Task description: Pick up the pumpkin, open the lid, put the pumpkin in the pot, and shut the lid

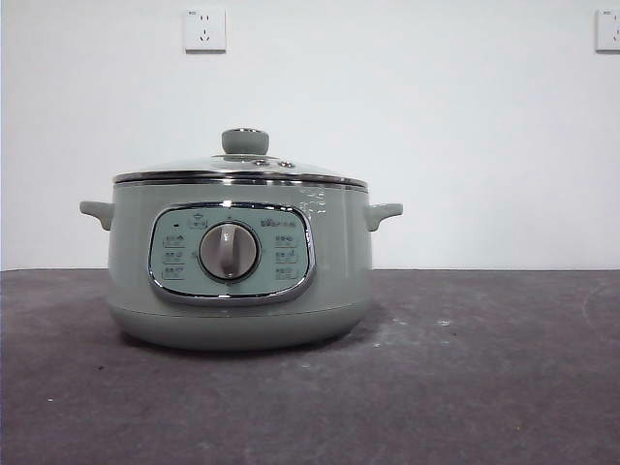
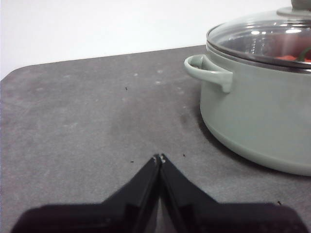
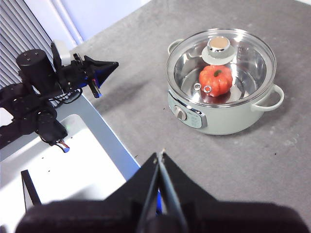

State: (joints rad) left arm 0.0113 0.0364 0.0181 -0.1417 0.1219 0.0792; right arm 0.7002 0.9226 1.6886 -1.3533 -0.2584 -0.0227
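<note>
Both grippers pressed together, well clear of my pot (image 3: 221, 114); pumpkin (image 3: 215, 80) inside, fragile glass lid (image 3: 243, 63) seated, best taken by its knob (image 3: 218, 46)

A pale sage-green pot (image 1: 239, 291) with a chrome-framed panel stands on a dark grey, speckled table (image 1: 484, 387); an orange-red pumpkin (image 3: 215, 80) with a green stem shows through the clear, steel-rimmed lid (image 3: 221, 65).

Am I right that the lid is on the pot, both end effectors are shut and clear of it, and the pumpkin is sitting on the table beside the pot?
Not quite: the pumpkin is inside the pot, under the glass lid, as the right wrist view shows. The rest holds: the lid is on, and the left end effector and right end effector are shut and clear of the pot.
</note>
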